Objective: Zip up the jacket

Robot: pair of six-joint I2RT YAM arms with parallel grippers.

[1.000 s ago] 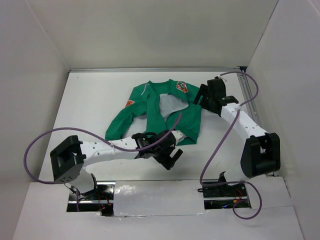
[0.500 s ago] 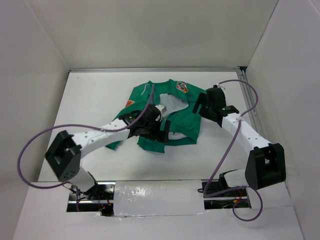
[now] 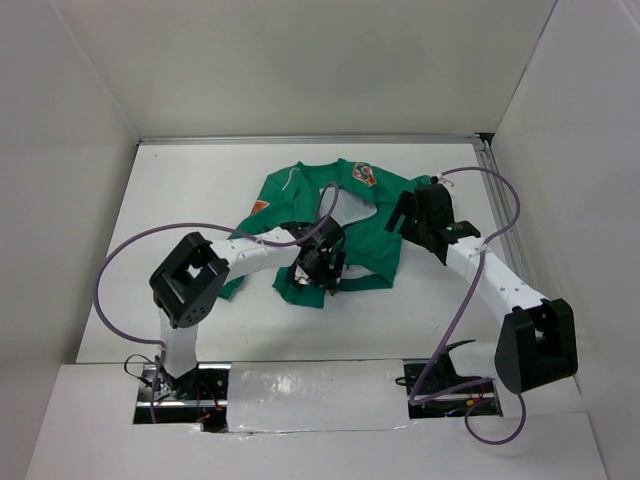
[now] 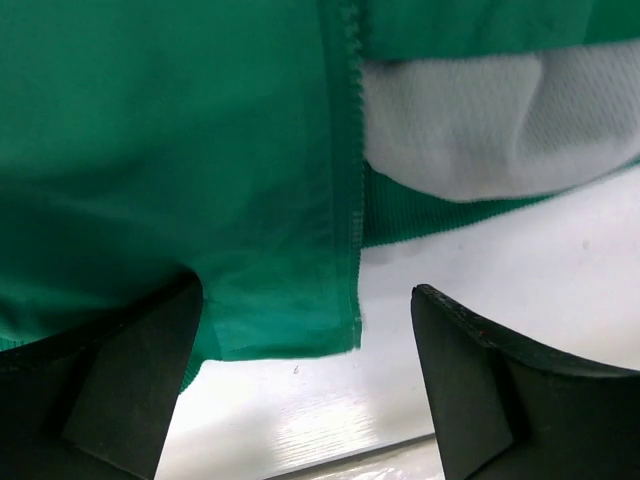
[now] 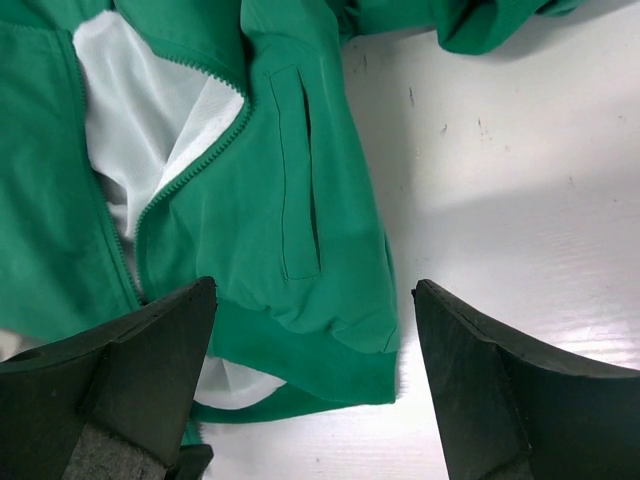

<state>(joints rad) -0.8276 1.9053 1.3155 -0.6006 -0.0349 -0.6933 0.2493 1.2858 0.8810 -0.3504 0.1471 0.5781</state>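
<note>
Left gripper (image 4: pixel 308 300) bends low over the hem of the one jacket (image 3: pixel 290 200), jaws spread wide. Right gripper (image 5: pixel 315 290) hovers above it, jaws likewise apart and empty

I've got the jacket (image 3: pixel 375 240) lying on the desk (image 3: pixel 180 200), mid-desk toward the far wall, collar far, hem near. Left pincer (image 3: pixel 325 272) sits over the near hem at the front opening, with the zipper edge (image 4: pixel 348 200) between its spread fingers. Right pincer (image 3: pixel 405 213) hangs over the jacket's right side, fingers apart, bare desk to its right. One sleeve (image 3: pixel 262 215) runs out left, passing under my left arm.
</note>
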